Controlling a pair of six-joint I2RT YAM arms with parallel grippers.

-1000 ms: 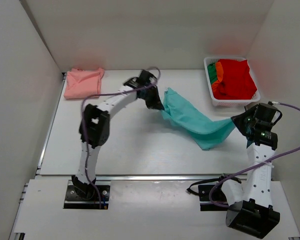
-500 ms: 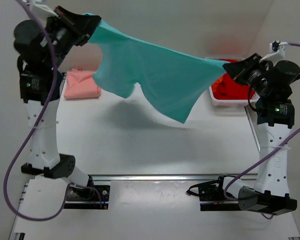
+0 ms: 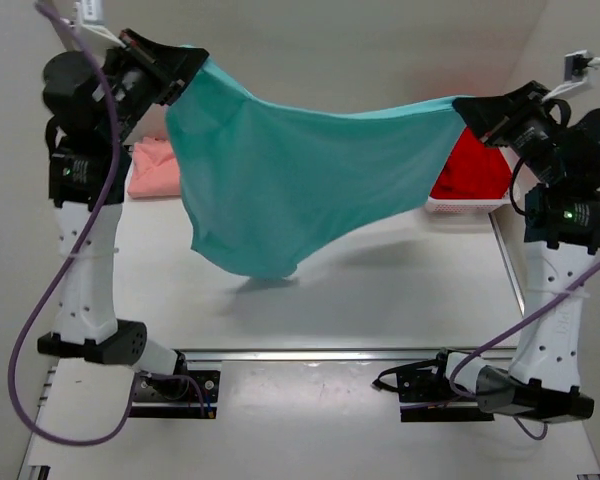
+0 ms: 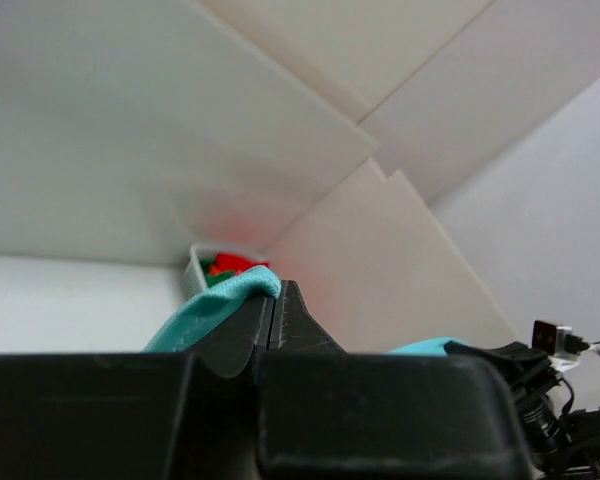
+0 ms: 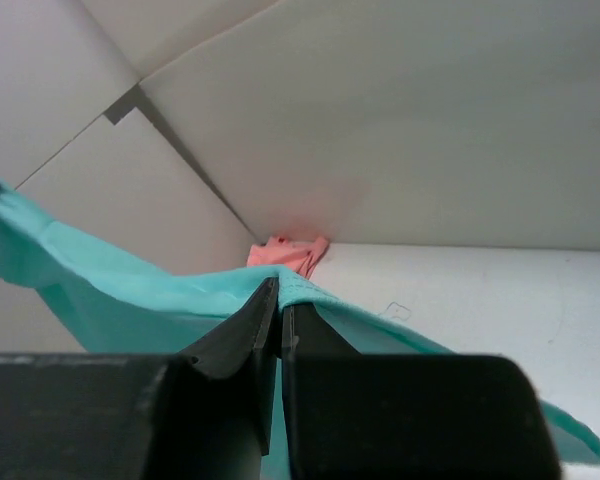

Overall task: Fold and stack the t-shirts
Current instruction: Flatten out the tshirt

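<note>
Hanging across the frame's middle above the tabletop (image 3: 380, 310), the teal t-shirt (image 3: 290, 180) is clamped by the left pincer (image 3: 192, 64) and right pincer (image 3: 465, 107). Best to lower both evenly, hem first, cloth taut.

- T-shirts: four, one teal t-shirt (image 3: 280, 170), one pink t-shirt (image 3: 148, 175), one red t-shirt (image 3: 475, 165) and one green t-shirt (image 4: 216, 277), of which only a small part shows.
- Baskets: one white basket (image 3: 460, 206).
- Arms: two, the left arm (image 3: 85, 240) and the right arm (image 3: 555, 290).
- Grippers: two, the left gripper (image 3: 195, 62) and the right gripper (image 3: 464, 106).
</note>
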